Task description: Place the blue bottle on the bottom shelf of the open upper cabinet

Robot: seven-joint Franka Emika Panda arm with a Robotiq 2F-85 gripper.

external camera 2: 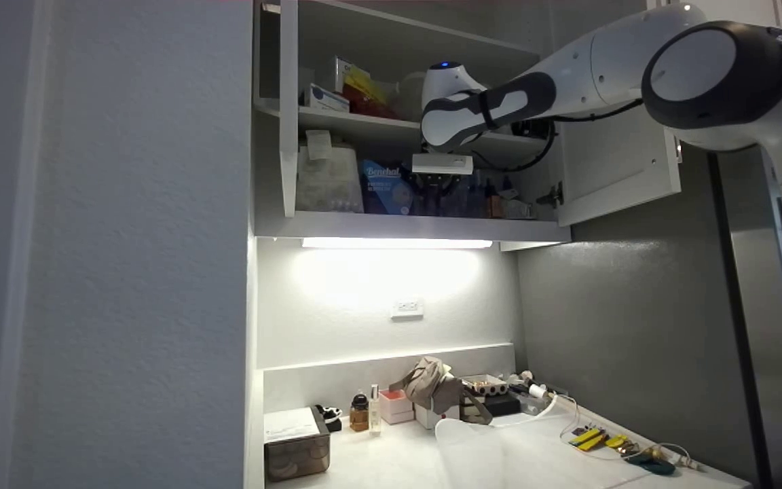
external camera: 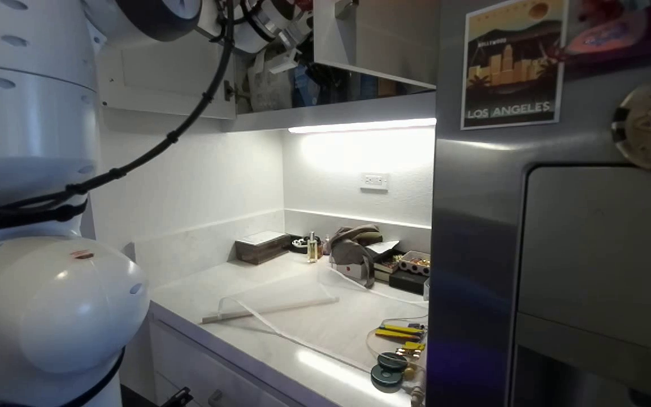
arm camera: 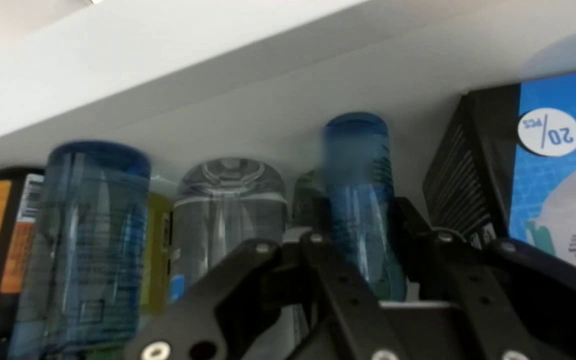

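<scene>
The pincer looks matt, the blue bottle held within it is of smooth, glossy, translucent plastic, the bottom shelf beneath the pincer appears smooth, the box beside it seems of printed cardboard, and the desk well below it shows a polished shine.

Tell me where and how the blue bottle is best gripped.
By the straight body of the blue bottle, above its base, coming from the front with jaws on either side, as the gripper has it now. It is slim and looks roughly upright; the clear bottle and box flank it, so a sideways approach would likely knock one.
</scene>
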